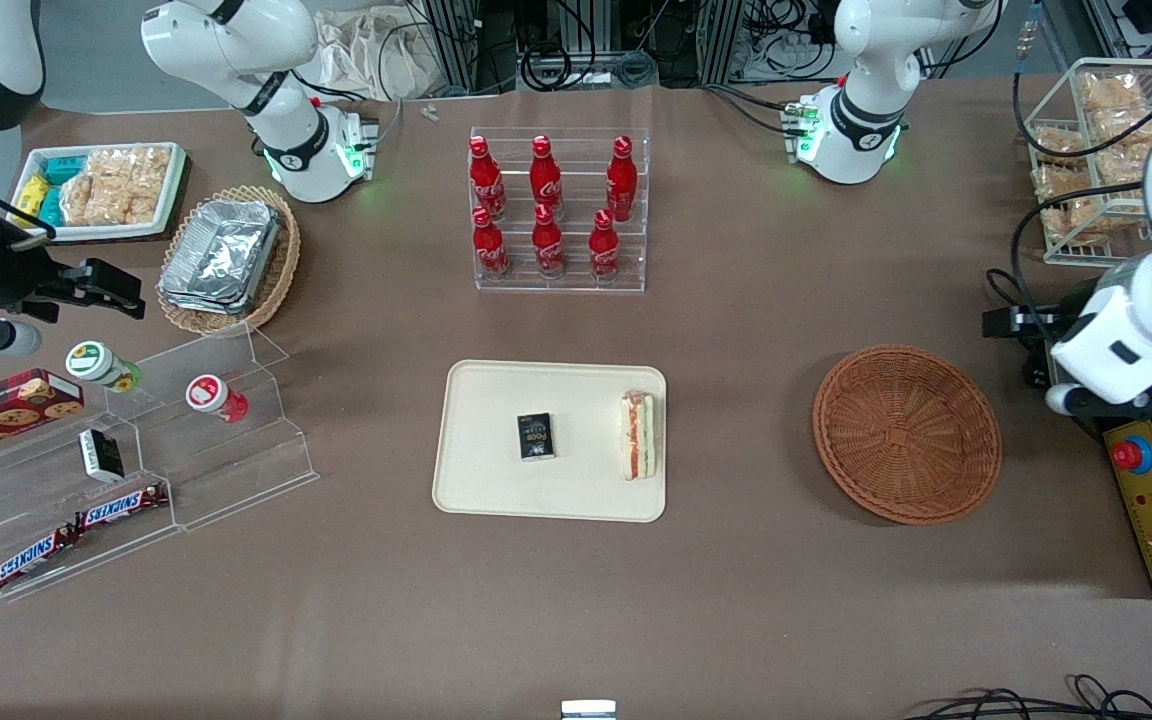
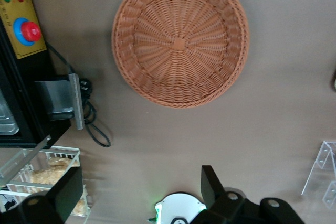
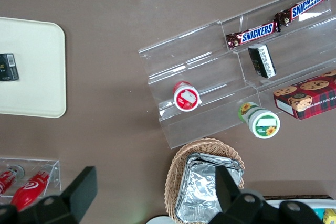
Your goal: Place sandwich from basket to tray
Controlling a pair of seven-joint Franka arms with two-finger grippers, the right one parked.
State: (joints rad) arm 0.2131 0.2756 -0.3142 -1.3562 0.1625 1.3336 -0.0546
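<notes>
You are looking down at a brown table. The sandwich is lying on its side on the cream tray, close to the rim at the working arm's end; a small black packet is sitting near the tray's middle, apart from it. The round wicker basket is resting beside the tray toward the working arm's end, with nothing in it. Your gripper is hovering high above the table next to the basket, its two black fingers spread wide and holding nothing. Farther from the camera, a clear rack of red bottles is standing above the tray. A control box with a red button is sitting just beside the basket.
</notes>
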